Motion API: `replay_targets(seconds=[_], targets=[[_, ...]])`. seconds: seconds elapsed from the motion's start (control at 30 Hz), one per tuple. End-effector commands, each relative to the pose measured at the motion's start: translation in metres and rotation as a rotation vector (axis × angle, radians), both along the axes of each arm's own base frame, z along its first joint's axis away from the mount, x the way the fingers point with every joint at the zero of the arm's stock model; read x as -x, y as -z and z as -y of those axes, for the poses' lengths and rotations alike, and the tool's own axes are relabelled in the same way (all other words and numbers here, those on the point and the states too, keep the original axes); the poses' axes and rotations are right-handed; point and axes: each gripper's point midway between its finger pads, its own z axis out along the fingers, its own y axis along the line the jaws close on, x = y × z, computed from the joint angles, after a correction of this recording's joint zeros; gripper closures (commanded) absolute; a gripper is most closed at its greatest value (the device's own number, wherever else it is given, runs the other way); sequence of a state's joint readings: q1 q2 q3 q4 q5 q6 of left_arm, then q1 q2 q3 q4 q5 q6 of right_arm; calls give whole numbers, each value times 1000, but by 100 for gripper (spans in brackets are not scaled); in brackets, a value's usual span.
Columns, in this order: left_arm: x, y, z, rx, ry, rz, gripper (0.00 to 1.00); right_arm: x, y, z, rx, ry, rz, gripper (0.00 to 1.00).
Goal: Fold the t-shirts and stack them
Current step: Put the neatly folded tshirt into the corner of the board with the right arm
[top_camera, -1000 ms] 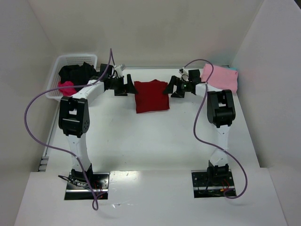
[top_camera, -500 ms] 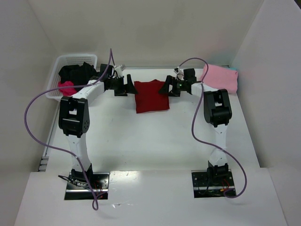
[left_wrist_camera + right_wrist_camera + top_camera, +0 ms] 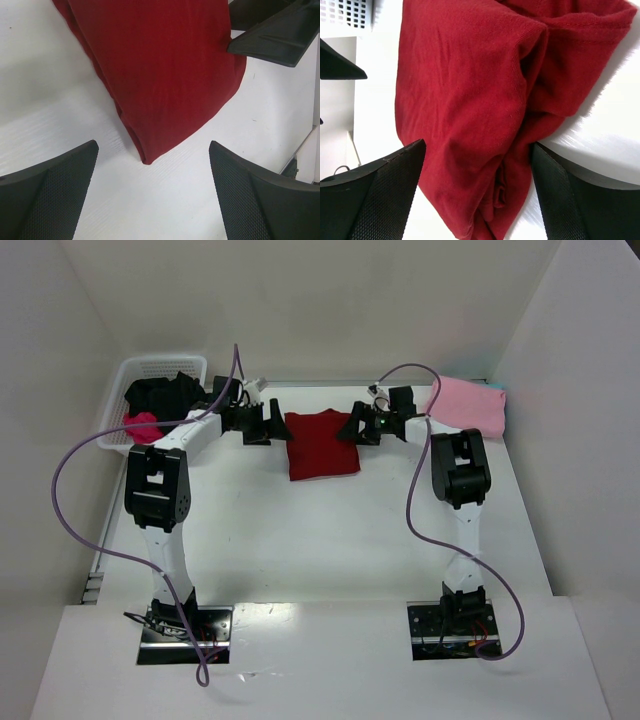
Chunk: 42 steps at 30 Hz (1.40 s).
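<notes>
Left fingers (image 3: 50,195): wide apart, nothing held. They hang well above the surface (image 3: 330,540), and the corner of the dark red t-shirt (image 3: 160,65) points into the gap without touching either finger.

Right fingers (image 3: 375,200): also apart, not clamped. They straddle the shirt's opposite edge, where the bunched fold layers sit between them and one finger is just beside the cloth. We can't tell whether it touches.

Key relation: the red shirt lies flat at mid-surface toward the far side, directly between the two arms, with the left fingers at its left edge and the right fingers at its right edge. The right fingers are nearer it. From above its outline is close to square and slightly skewed, so we see no clear long axis. Its side edges run near-to-far, across both pairs of fingers.

The pink t-shirt (image 3: 468,405) is folded at the far right, just beyond the right arm, and we take that as the stack spot. We judge the carry goes rightward, so the right arm is nearer the drop.

Count:
- 1 dark red t-shirt, folded, on the surface
- 1 pink t-shirt, folded
- 1 black t-shirt (image 3: 165,392) and 1 magenta t-shirt (image 3: 143,426), heaped in the basket (image 3: 165,363) at far left; there may be more underneath, we can't tell
- 1 basket
</notes>
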State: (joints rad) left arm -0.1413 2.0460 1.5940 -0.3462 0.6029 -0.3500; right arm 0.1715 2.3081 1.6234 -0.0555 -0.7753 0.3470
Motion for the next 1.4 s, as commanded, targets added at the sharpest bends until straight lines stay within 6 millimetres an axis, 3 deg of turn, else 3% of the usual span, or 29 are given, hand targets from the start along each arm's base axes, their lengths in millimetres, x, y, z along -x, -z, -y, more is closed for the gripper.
replay_targets(seconds=[0.0, 0.23, 0.43, 0.47, 0.6, 0.73, 0.83, 1.07, 1.2, 1.27, 1.3, 1.37], targets=[[1, -12, 3, 6, 10, 20, 1, 25, 54, -8, 62, -16, -136, 11], [0, -12, 4, 13, 16, 19, 1, 26, 67, -2, 110, 5, -191, 11], [-2, -9, 4, 25, -13, 23, 1, 41, 58, 13, 152, 66, -210, 3], [-4, -11, 5, 31, -18, 28, 1, 48, 65, 14, 152, 72, -241, 3], [-9, -29, 18, 60, 10, 73, 1, 44, 64, 43, 141, 139, -262, 0], [-14, -24, 30, 62, 31, 77, 1, 45, 63, 64, 125, 186, -281, 0], [-22, -35, 37, 75, 36, 113, 1, 46, 60, 75, 95, 214, -301, 0], [-45, -42, 51, 77, -14, 171, 1, 50, 66, 67, 12, 175, -340, 0], [-49, -22, 68, 0, -48, 170, 1, 54, 68, 61, 3, 162, -357, 0], [-51, -25, 73, -24, -60, 175, 1, 56, 68, 55, 0, 157, -367, 0], [-54, -11, 70, -50, -88, 146, 1, 53, 64, 50, -7, 156, -362, 0], [-54, -10, 81, -55, -100, 138, 1, 55, 73, 45, -3, 163, -389, 0]])
